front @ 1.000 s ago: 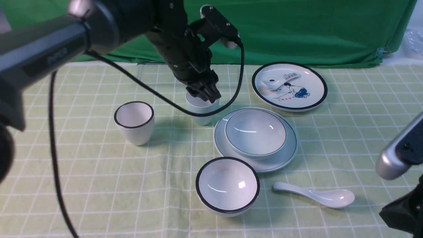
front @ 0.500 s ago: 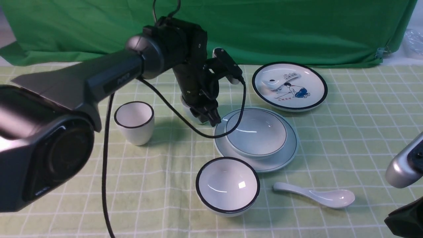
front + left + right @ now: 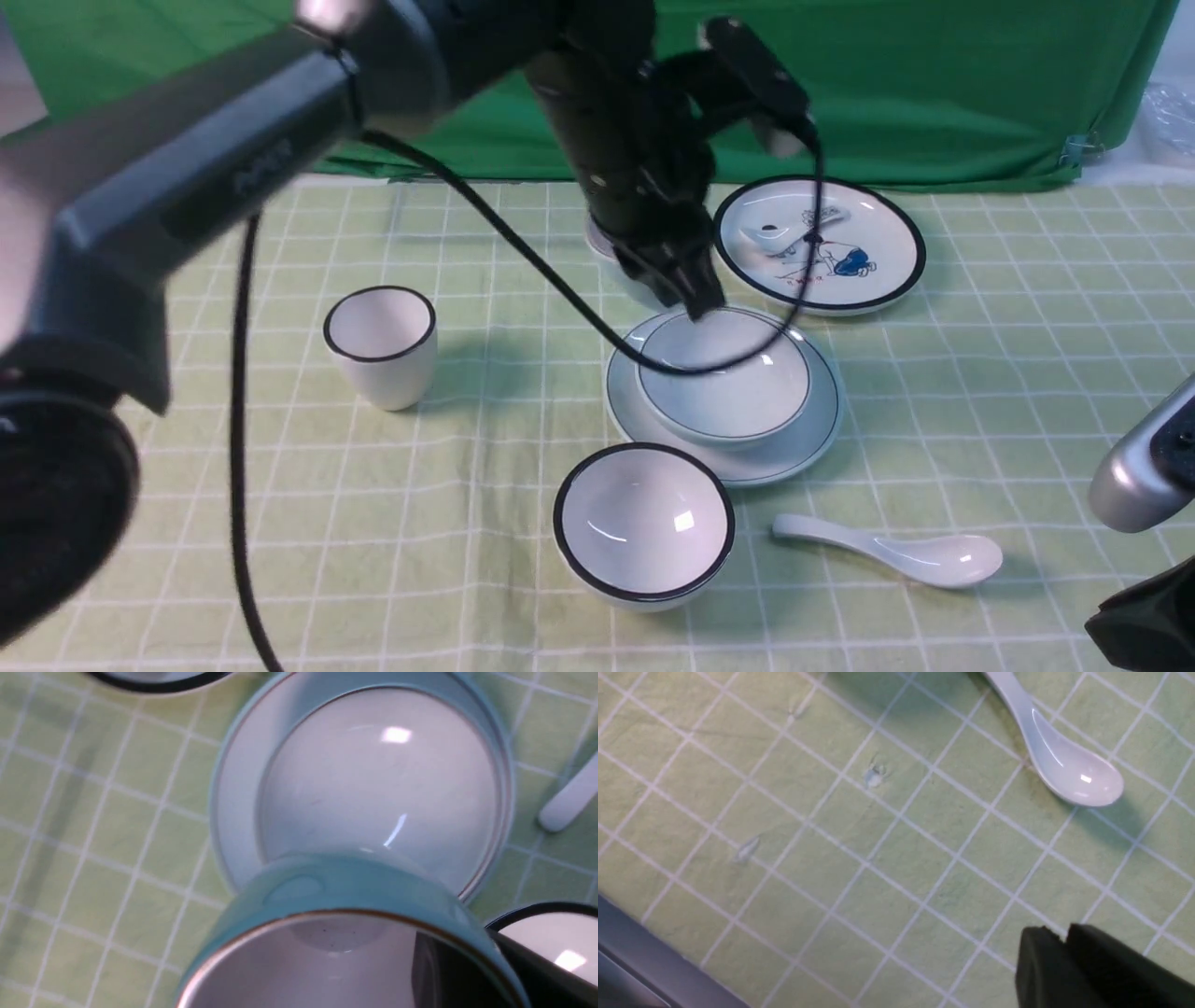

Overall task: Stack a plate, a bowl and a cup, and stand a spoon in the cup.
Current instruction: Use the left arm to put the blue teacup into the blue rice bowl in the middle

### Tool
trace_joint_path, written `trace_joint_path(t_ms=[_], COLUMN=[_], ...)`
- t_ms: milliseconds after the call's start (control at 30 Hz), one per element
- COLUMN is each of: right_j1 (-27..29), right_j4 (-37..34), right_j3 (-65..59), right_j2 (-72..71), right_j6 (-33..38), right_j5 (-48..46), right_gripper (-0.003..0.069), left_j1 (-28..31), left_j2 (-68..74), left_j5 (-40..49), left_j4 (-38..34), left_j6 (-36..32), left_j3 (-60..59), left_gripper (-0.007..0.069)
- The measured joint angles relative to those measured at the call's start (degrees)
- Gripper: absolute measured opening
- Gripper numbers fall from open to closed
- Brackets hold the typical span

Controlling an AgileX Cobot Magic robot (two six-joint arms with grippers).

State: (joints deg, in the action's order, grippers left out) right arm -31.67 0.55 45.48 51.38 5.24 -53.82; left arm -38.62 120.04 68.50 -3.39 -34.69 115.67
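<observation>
The pale blue cup (image 3: 345, 891) hangs tilted over the far rim of the bowl (image 3: 378, 788), with my left gripper (image 3: 486, 961) shut on its wall, one finger inside and one outside. In the front view the arm hides most of the cup (image 3: 602, 245), and the left gripper (image 3: 691, 294) is above the bowl's far-left edge. The bowl (image 3: 724, 378) sits in the plate (image 3: 812, 439). The white spoon (image 3: 896, 555) lies flat on the cloth in front of them. My right gripper (image 3: 1064, 940) hovers near the spoon (image 3: 1069, 770), fingertips slightly apart, holding nothing.
A black-rimmed white cup (image 3: 380, 345) stands to the left. A black-rimmed bowl (image 3: 642, 523) sits in front of the plate. A black-rimmed plate with a cartoon figure (image 3: 819, 243) lies behind. The left arm's cable (image 3: 523, 252) hangs over the cloth. A green backdrop closes the far side.
My left gripper closed on the pale blue cup, lifted it off the cloth and carried it right, to the bowl's rim. The right arm shifted slightly at the lower right.
</observation>
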Motion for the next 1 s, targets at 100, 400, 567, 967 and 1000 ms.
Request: trace_joint_path(t_ms=[100, 400, 567, 967, 1000], right_j1=[0.00, 0.00, 0.00, 0.00, 0.00], right_j4=[0.41, 0.79, 0.83, 0.83, 0.83], right_j3=[0.00, 0.00, 0.00, 0.00, 0.00], right_j2=[0.00, 0.00, 0.00, 0.00, 0.00], right_j6=[0.05, 0.05, 0.05, -0.08, -0.30], right_j5=[-0.06, -0.44, -0.44, -0.49, -0.49], right_gripper=[0.0108, 0.0119, 0.0123, 0.0146, 0.0153], left_j1=[-2.87, -4.12, -4.12, -3.69, -3.69], left_j2=[2.90, 9.16, 9.62, 11.01, 11.06], left_j5=[-0.86, -5.24, -7.08, -8.21, -8.33], left_j4=[2.79, 6.85, 6.79, 5.46, 5.28], left_j6=[-0.05, -0.05, -0.85, -1.57, -1.57], left_j3=[0.00, 0.00, 0.00, 0.43, 0.46], left_gripper=[0.0043, 0.0043, 0.0043, 0.0048, 0.0059])
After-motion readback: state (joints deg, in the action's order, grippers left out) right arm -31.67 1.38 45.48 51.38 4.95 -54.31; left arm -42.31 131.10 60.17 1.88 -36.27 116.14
